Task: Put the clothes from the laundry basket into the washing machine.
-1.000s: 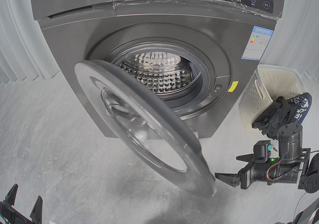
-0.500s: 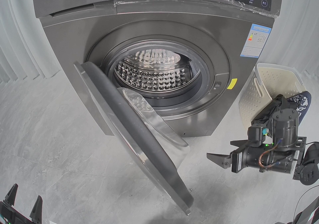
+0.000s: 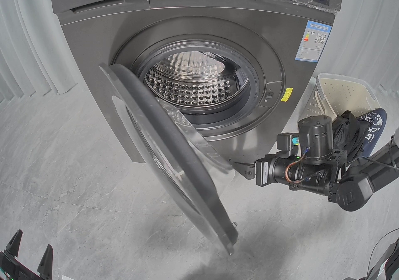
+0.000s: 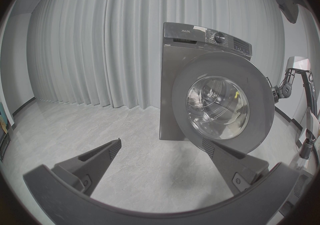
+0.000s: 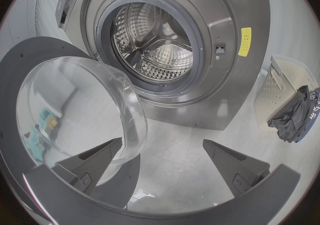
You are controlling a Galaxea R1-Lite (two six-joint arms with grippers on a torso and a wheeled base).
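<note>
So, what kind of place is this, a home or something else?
Probably a staged laundry corner in a studio or test room, not a lived-in home: a front-loading washing machine with its door open, a laundry basket holding dark clothes beside it, and pale curtains covering the wall behind.

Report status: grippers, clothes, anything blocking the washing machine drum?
Left gripper open, empty. Right gripper open, empty, by the open door. Clothes draped on laundry basket. Drum mouth unobstructed.
</note>
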